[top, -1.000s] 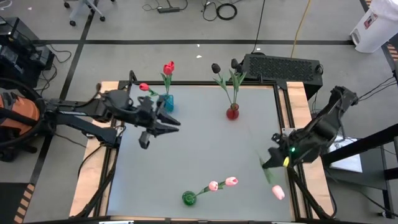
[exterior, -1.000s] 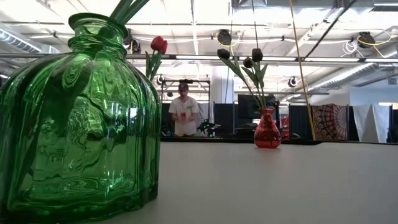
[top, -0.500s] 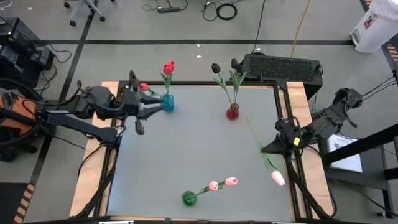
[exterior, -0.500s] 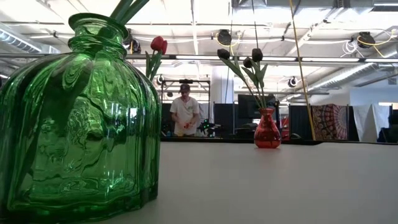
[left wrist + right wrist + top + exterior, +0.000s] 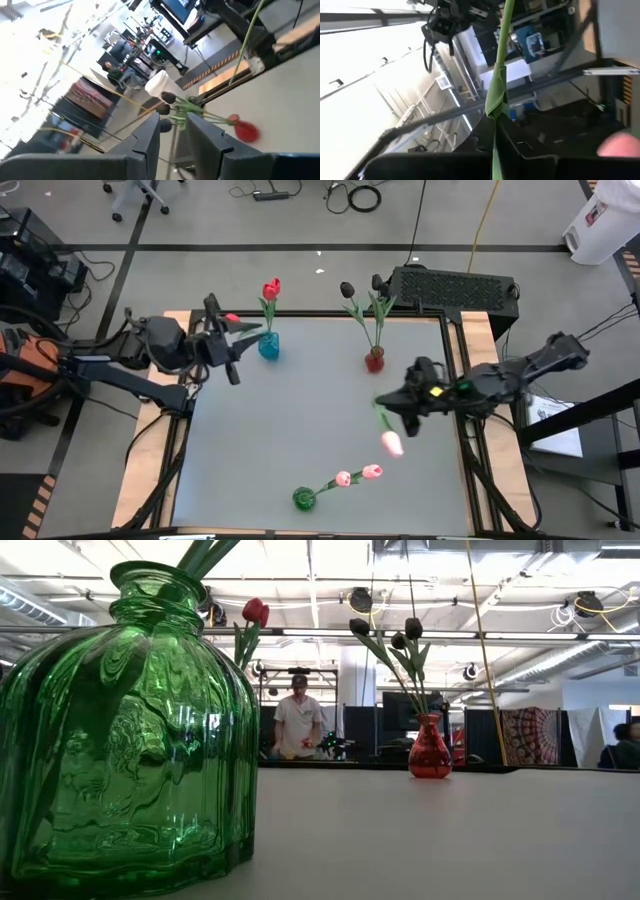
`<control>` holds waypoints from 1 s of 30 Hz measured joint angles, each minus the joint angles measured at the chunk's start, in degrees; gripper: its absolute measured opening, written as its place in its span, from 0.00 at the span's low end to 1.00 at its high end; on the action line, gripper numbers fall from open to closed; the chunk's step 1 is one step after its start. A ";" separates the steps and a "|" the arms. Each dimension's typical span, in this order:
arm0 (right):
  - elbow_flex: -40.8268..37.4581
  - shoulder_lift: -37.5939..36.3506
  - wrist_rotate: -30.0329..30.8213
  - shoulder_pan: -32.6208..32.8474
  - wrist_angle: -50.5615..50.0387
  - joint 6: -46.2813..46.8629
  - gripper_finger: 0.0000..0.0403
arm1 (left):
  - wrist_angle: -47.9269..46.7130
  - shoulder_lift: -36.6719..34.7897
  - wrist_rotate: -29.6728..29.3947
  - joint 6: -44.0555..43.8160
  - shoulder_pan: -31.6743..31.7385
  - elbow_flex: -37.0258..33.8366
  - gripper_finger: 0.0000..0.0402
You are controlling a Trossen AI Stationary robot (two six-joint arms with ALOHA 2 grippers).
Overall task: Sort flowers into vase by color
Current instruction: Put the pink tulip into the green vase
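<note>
My right gripper [image 5: 388, 404] hangs over the table's right half, shut on a pink tulip whose bud [image 5: 392, 443] points toward the near edge. Two more pink tulips [image 5: 358, 475] stand in the green vase [image 5: 303, 498] by the near edge. The red vase [image 5: 374, 360] holds the black tulips [image 5: 400, 635]. A red tulip [image 5: 271, 288] stands in the blue vase [image 5: 268, 345]. A second red bud [image 5: 232, 318] shows left of that vase. My left gripper [image 5: 243, 340] is open just left of the blue vase, fingers [image 5: 150, 137] apart. My right gripper pinches the pink tulip's green stem [image 5: 495, 125] between its two fingers, which lie across it. The tulip is lifted clear of the table. The leafy stem runs on past the fingers, and the bud [image 5: 620, 145] hangs on the other side.
A black box [image 5: 455, 285] sits past the table's far right corner. The grey tabletop [image 5: 300, 420] between the three vases is bare. Wooden rails [image 5: 160, 450] frame the table. People [image 5: 298, 725] stand in the room beyond the far edge.
My right gripper has swung from the table's right edge toward the middle, carrying the pink tulip; the bud has moved left with it. My left gripper has drawn back from the table toward the far left, ending beside the blue vase.
</note>
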 joint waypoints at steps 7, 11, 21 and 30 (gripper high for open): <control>9.19 12.12 -7.87 -5.64 3.54 -1.50 0.00 | 0.30 4.03 0.15 2.88 0.00 1.06 0.25; 15.88 17.33 -10.47 -8.18 3.39 -5.85 0.00 | 0.29 5.63 2.36 3.21 -1.34 1.07 0.25; 25.24 23.63 -10.44 -10.15 1.91 -7.66 0.00 | 7.72 6.53 2.87 9.62 -8.68 1.07 0.25; 25.39 24.41 -10.62 -10.13 3.29 -6.45 0.00 | 13.64 9.53 3.03 12.17 -11.29 1.11 0.25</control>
